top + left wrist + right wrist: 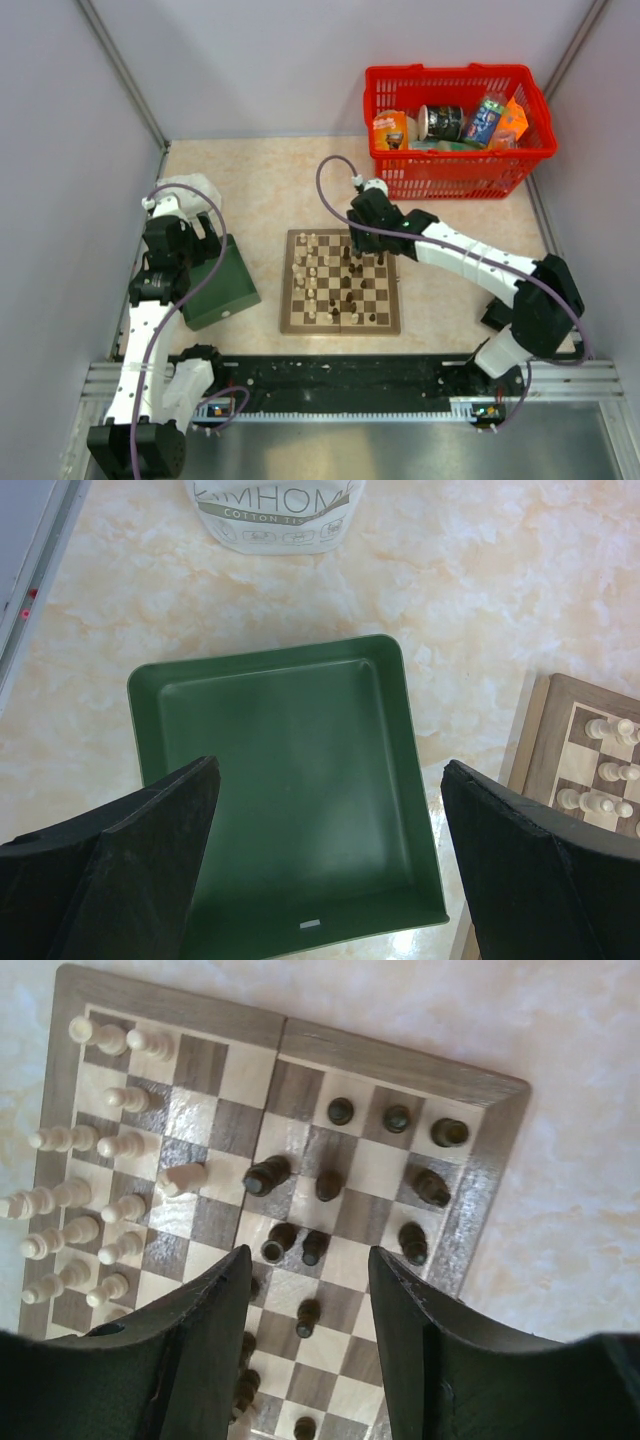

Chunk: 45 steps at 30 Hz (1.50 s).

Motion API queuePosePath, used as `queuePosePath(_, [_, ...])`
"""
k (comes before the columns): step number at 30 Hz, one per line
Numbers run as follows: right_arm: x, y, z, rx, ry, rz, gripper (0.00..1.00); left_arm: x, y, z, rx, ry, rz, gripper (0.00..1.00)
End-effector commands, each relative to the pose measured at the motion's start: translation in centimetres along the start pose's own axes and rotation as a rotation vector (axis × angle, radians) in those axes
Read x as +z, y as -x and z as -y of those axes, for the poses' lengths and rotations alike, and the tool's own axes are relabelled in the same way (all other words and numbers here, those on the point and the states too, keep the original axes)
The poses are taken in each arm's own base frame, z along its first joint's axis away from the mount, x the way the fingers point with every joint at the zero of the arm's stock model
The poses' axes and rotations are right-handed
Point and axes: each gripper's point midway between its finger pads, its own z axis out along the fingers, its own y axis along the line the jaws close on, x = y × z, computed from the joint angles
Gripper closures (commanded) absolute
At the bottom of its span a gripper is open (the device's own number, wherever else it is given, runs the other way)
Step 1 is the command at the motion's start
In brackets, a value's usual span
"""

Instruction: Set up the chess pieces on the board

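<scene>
Now, on the table [250, 180], the board [340, 329] looks half set. Your left tool [330, 768] gapes over the green box [280, 740]. Your right tool [310, 1260], about half open, hovers above scattered dark pieces [267, 1173], with the cream pieces [118, 1145] mostly ranked. Pinch a dark one next.

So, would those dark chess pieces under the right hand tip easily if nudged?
Probably: the dark pieces are tall on narrow bases. They stand crowded, so one could knock another. The board looks glossy, so they may slide too.

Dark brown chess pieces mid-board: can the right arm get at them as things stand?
Probably yes: the right end effector hovers open above the dark brown chess pieces, nothing visibly between.
</scene>
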Motion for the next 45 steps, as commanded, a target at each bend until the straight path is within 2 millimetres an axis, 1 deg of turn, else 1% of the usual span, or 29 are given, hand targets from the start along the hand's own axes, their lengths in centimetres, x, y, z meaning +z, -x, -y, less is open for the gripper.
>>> queuePosePath(1, [0.8, 0.8, -3.5, -0.064, 0.068, 0.01, 0.49, -0.2, 0.6, 0.0, 0.004, 0.0, 0.029, 0.02])
queuePosePath(4, [1.7, 0.7, -4.8, -0.093, 0.078, -0.006, 0.49, -0.1, 0.6, 0.0, 0.005, 0.001, 0.026, 0.02])
queuePosePath(5, [2.1, 0.5, -4.8, -0.098, 0.076, -0.013, 0.49, -0.1, 0.5, 0.0, 0.005, 0.0, 0.023, 0.02])
queuePosePath(7, [2.4, 0.6, -5.1, -0.102, 0.073, -0.02, 0.49, -0.2, 0.6, 0.0, 0.004, 0.0, 0.027, 0.02])
queuePosePath(11, [2.3, 0.4, -5.2, -0.112, 0.071, -0.02, 0.48, -0.2, 0.6, -0.1, 0.006, 0.003, 0.028, 0.02])
queuePosePath(14, [1.9, 0.6, -4.8, -0.106, 0.059, -0.007, 0.48, -0.2, 0.6, -0.1, 0.006, 0.002, 0.028, 0.02])
queuePosePath(19, [0.3, 1.0, -4.5, -0.093, 0.074, 0.024, 0.47, -0.1, 0.6, 0.0, 0.005, 0.001, 0.026, 0.02])
queuePosePath(22, [-0.2, 0.6, -4.6, -0.084, 0.094, 0.016, 0.47, -0.2, 0.7, 0.0, 0.004, 0.001, 0.029, 0.02])
queuePosePath(23, [-0.1, 0.4, -4.2, -0.083, 0.082, 0.014, 0.47, -0.2, 0.6, 0.0, 0.004, 0.0, 0.027, 0.02])
queuePosePath(26, [-0.4, 0.1, -4.0, -0.084, 0.08, 0.005, 0.47, -0.1, 0.5, 0.0, 0.005, 0.001, 0.025, 0.02])
queuePosePath(30, [-1.2, -0.2, -4.6, -0.071, 0.122, -0.005, 0.47, -0.1, 0.5, 0.0, 0.003, 0.0, 0.023, 0.02])
queuePosePath(36, [-2.1, -1.1, -4.5, -0.056, 0.141, -0.014, 0.47, -0.1, 0.5, 0.0, 0.003, 0.0, 0.023, 0.02])
queuePosePath(41, [-2.3, -2.1, -4.4, -0.057, 0.15, -0.042, 0.47, 0.0, 0.6, 0.0, 0.003, -0.001, 0.022, 0.02])
queuePosePath(45, [-2.6, -2.7, -5.1, -0.055, 0.182, -0.064, 0.47, 0.0, 0.5, 0.1, 0.003, -0.003, 0.019, 0.02])
